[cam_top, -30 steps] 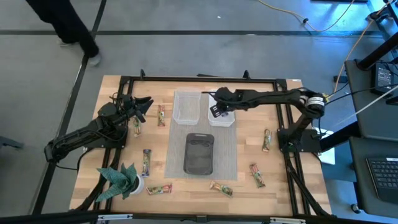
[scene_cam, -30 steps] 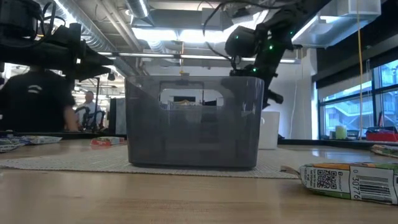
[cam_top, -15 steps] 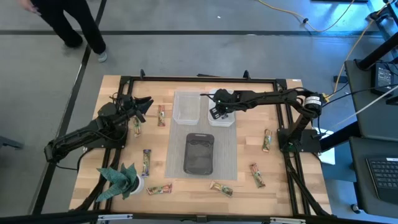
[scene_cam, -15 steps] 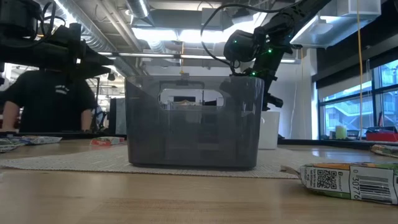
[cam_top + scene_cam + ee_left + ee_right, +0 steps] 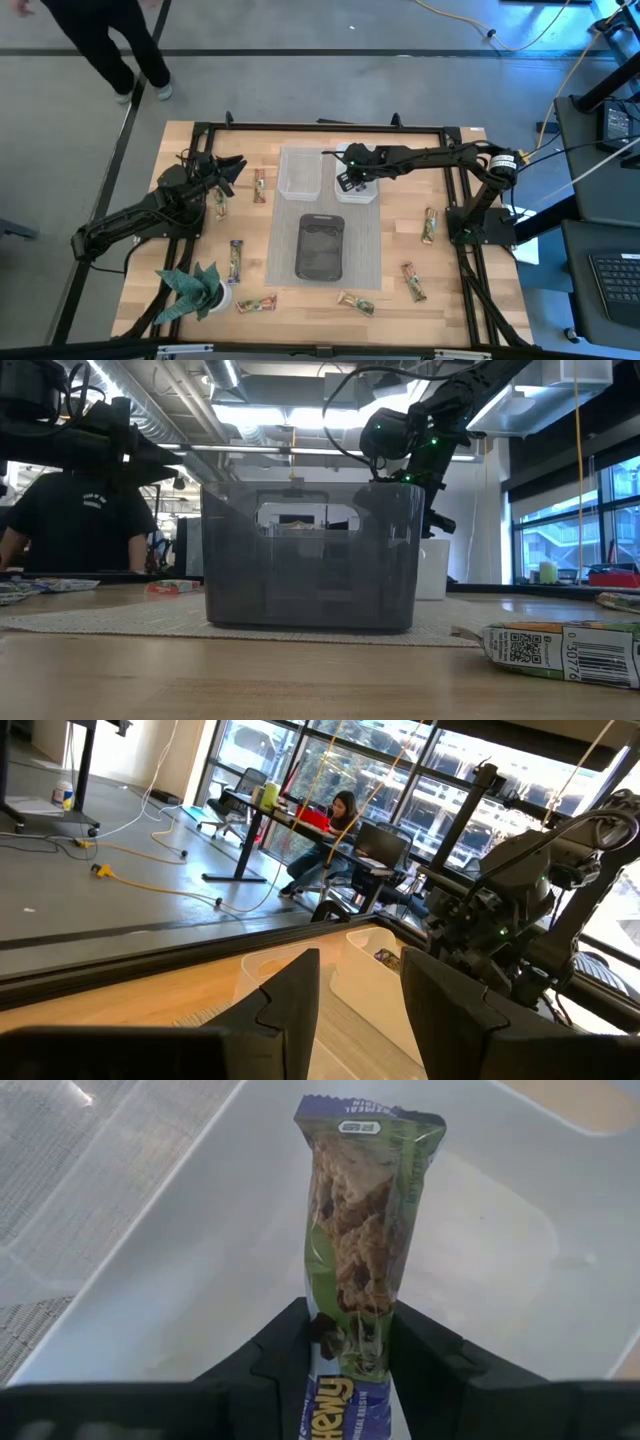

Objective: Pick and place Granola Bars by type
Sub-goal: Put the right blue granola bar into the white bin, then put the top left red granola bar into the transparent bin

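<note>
Now hovering over the white tray [image 5: 357, 191], right fingers [image 5: 350, 1355] clamping a granola bar [image 5: 365, 1230], long axis pointing into it; left fingers [image 5: 355, 995] waiting apart, far-left.

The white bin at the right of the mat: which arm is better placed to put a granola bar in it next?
Right. The right gripper already holds a granola bar directly above the white bin. The left gripper is open, empty and off to the side.
</note>
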Tool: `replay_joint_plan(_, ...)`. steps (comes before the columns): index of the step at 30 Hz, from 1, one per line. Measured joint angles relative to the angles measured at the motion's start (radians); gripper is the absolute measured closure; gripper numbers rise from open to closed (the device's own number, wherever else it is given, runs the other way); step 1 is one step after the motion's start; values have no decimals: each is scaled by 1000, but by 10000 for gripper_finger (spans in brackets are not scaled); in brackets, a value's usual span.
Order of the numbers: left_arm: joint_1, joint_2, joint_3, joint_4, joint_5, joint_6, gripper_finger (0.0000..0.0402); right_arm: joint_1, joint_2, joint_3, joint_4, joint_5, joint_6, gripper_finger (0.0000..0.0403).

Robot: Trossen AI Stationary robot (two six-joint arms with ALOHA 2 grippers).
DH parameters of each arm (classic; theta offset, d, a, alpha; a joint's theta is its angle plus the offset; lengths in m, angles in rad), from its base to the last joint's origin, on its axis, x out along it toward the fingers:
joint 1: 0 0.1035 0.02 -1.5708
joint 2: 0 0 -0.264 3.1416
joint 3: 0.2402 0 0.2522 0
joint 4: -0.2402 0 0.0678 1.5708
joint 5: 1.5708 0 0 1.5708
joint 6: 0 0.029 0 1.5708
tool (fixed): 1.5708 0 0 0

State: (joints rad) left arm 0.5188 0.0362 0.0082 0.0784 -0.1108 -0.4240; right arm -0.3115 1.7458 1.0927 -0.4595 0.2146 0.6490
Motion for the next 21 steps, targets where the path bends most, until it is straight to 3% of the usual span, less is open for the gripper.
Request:
replay_joint_plan(6,0,0,0,0,-10,0,267,0,0,0,0,1,-3,267)
replay_joint_plan(15,0,0,0,0,-27,0,267,0,0,0,4,2,22,183)
replay_joint_plan(21,0,0,0,0,-27,0,267,0,0,39,-39,1,14,159)
